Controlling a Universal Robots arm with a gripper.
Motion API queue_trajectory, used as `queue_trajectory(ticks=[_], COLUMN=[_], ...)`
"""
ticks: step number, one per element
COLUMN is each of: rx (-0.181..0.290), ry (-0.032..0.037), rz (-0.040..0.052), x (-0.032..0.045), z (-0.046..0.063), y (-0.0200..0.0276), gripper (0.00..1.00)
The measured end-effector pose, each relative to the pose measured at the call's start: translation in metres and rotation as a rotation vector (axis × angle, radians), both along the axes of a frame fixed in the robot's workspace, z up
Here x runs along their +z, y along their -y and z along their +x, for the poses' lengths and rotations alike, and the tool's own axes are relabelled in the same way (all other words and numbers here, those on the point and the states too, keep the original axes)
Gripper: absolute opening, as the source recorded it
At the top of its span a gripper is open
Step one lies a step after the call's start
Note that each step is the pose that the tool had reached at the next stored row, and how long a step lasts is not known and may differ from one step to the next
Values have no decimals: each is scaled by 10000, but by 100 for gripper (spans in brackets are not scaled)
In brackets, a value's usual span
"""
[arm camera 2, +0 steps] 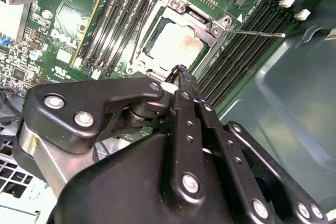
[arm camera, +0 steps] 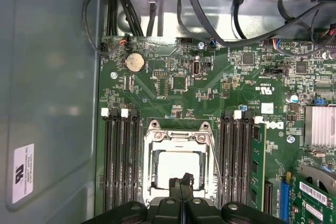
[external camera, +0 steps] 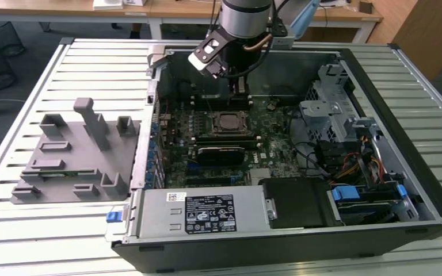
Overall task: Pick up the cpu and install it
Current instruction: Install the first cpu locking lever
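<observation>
The cpu (arm camera: 178, 165) lies flat in the motherboard socket (arm camera: 153, 145), its silver-grey top showing inside the metal frame. It also shows in the second wrist view as the cpu (arm camera 2: 176, 43) and in the exterior view as the cpu (external camera: 227, 122). My gripper (arm camera: 181, 183) hangs just above the socket's edge with its two black fingers pressed together and nothing between them. In the second wrist view the gripper (arm camera 2: 181, 71) tips sit beside the frame, apart from the chip. The gripper (external camera: 240, 87) reaches down into the open computer case. A thin socket lever (arm camera 2: 257, 33) sticks out sideways.
Memory slots (arm camera: 119, 161) flank the socket on both sides, and one slot holds a module (arm camera: 257, 161). Cables (arm camera: 152, 9) run along the case wall. A grey plastic tray (external camera: 67, 155) with upright blocks sits at the exterior view's left. The power supply (external camera: 198, 210) and drive cage (external camera: 336, 109) take up part of the case.
</observation>
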State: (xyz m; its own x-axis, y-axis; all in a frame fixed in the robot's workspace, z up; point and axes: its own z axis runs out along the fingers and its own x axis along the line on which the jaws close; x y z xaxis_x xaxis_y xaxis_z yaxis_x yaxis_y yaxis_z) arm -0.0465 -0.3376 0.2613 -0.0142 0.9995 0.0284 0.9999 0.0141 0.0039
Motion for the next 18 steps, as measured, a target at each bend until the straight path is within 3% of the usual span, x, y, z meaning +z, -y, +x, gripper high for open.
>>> queue_trajectory(ticks=[3, 12, 18], rx=[213, 1815, 2893], ry=[2, -3, 2], rz=[-5, -102, -107], x=[3, -2, -9], z=[-1, -2, -2], y=[0, 0, 0], gripper=[11, 11, 11])
